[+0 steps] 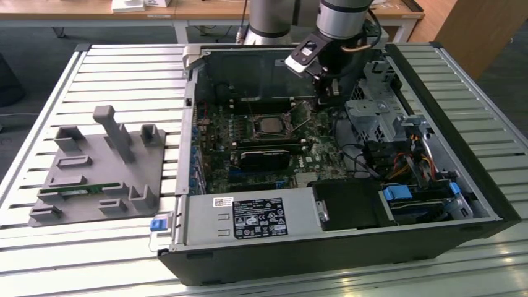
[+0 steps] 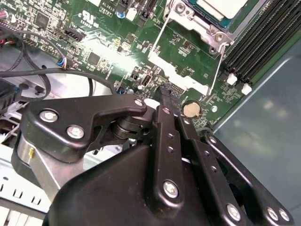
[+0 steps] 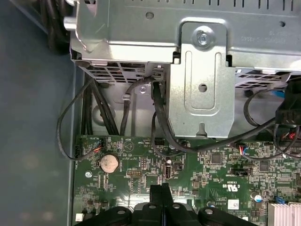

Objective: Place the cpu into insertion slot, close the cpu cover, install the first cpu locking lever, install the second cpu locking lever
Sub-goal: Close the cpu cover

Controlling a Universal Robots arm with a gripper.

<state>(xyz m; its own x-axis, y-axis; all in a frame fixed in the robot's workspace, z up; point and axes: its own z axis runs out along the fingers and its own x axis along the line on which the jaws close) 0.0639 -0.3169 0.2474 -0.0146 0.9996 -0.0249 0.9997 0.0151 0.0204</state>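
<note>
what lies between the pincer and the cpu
In the second wrist view: a stretch of green board between pincer and cpu, then the rim of the cover.

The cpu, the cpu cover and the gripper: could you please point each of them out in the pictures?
cpu (image 2: 221,6), second wrist view, on its pale metal top.
cpu cover (image 2: 195,22), second wrist view, on the silver frame beside the chip.
gripper (image 3: 160,188), first wrist view, between its shut fingertips.
</note>
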